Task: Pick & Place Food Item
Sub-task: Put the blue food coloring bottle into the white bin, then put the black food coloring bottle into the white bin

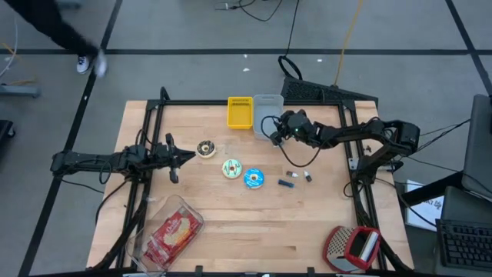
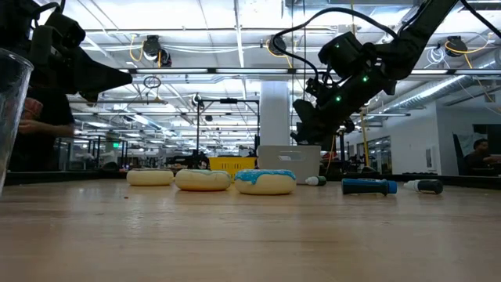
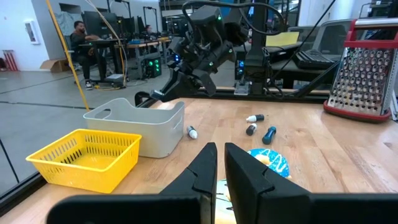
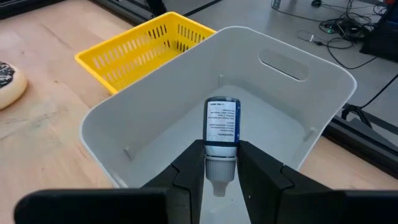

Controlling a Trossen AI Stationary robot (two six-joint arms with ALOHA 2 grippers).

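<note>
Three donuts lie flat on the wooden table: a dark-topped one (image 1: 205,148), a green-and-white one (image 1: 231,168) and a blue-iced one (image 1: 254,178); all three also show in the low view (image 2: 203,179). My right gripper (image 4: 219,177) is shut on a small bottle (image 4: 222,124) with a blue-and-white label, above the open grey bin (image 4: 186,118) at the table's far edge (image 1: 267,108). My left gripper (image 1: 178,158) waits shut near the table's left side, its fingers (image 3: 208,171) touching nothing. My right gripper pinches the small bottle by its white cap end (image 4: 217,167) between its two fingers. The fingers slant downward from the table's right side and lie along the bottle. The labelled body sticks out past the fingertips, lifted clear over the inside of the grey bin.
A yellow basket (image 1: 240,111) stands left of the grey bin. Small markers or bottles (image 1: 287,183) lie right of the donuts. A clear plastic package of food (image 1: 171,231) sits at the near left and a red-handled grater (image 1: 354,246) at the near right.
</note>
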